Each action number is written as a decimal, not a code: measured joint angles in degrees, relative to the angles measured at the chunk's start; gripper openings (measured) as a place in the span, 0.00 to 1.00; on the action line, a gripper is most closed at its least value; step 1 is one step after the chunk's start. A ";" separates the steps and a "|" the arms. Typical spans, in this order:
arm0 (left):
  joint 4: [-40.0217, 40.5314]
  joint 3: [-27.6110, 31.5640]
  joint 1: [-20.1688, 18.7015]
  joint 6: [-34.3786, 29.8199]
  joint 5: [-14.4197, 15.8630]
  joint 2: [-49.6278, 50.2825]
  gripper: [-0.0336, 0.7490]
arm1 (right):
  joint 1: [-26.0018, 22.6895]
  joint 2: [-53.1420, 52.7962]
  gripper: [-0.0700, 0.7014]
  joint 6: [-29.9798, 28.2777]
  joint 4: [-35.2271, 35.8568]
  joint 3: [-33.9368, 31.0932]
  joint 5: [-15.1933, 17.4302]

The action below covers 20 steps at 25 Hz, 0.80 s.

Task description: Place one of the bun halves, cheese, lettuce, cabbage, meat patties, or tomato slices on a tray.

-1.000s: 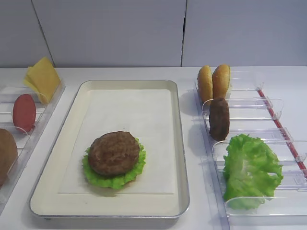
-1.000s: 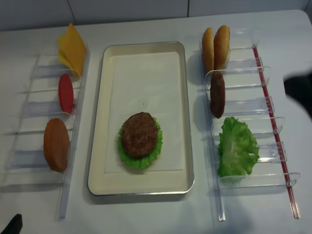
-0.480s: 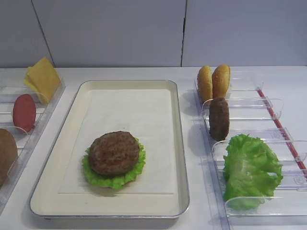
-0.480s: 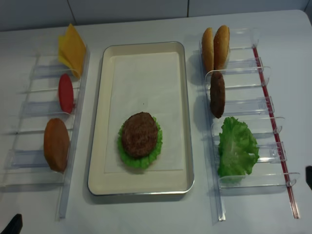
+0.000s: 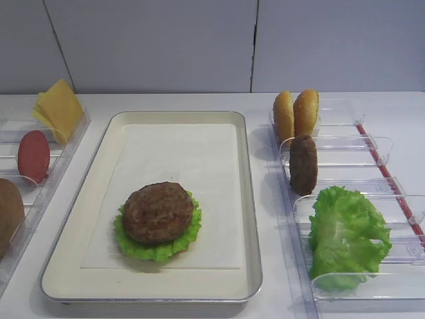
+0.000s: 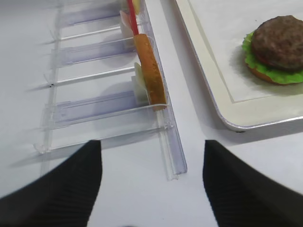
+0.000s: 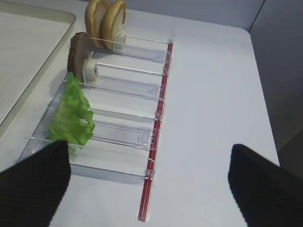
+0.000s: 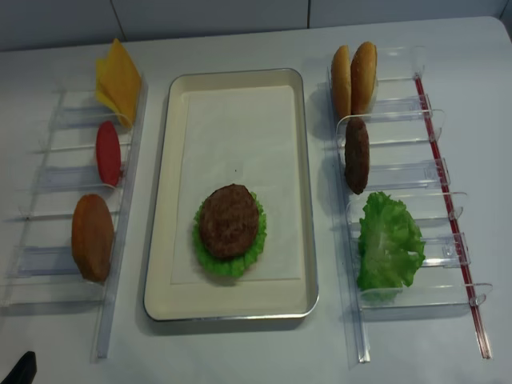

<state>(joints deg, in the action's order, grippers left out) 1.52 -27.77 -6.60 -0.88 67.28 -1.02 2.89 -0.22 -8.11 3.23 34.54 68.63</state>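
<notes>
A stack is seen on the tray [image 8: 164, 200] toward its near end: a meat patty [image 8: 229, 220] rests on lettuce [image 8: 210, 262], with a bun edge visible beneath in the left wrist view. Compared with a second ago, the right arm has left the right edge of the overhead view; the stack is unchanged, so the placement is judged complete. The right gripper [image 7: 147, 182] is seen with fingers [image 7: 33, 184] spread wide and empty off to the near right of the rack [image 7: 156, 101] of spare lettuce, patty and buns. The left gripper [image 6: 151, 189] is likewise open and empty near the left rack [image 6: 156, 106]. Cheese [image 8: 118, 80] or tomato slice [image 8: 108, 153] is judged next.
</notes>
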 joint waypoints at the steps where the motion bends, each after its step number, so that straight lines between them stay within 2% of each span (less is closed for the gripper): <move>1: 0.00 0.00 0.00 0.00 0.00 0.00 0.64 | 0.00 -0.57 0.99 0.32 -0.10 0.00 0.24; 10: 0.00 0.00 0.00 0.00 0.00 0.00 0.64 | 0.00 -0.90 0.99 2.49 -0.30 -4.88 0.28; 16: 0.00 0.00 0.00 0.00 0.00 0.00 0.64 | 0.00 -0.90 0.99 2.49 -0.30 -7.42 -2.16; 20: 0.00 0.00 0.00 0.00 0.00 0.00 0.64 | 0.00 -0.90 0.99 2.52 -0.30 -7.42 -2.29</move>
<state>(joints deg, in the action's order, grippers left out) 1.52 -27.77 -6.60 -0.88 67.28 -1.02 2.89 -1.12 -5.60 2.93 27.12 66.34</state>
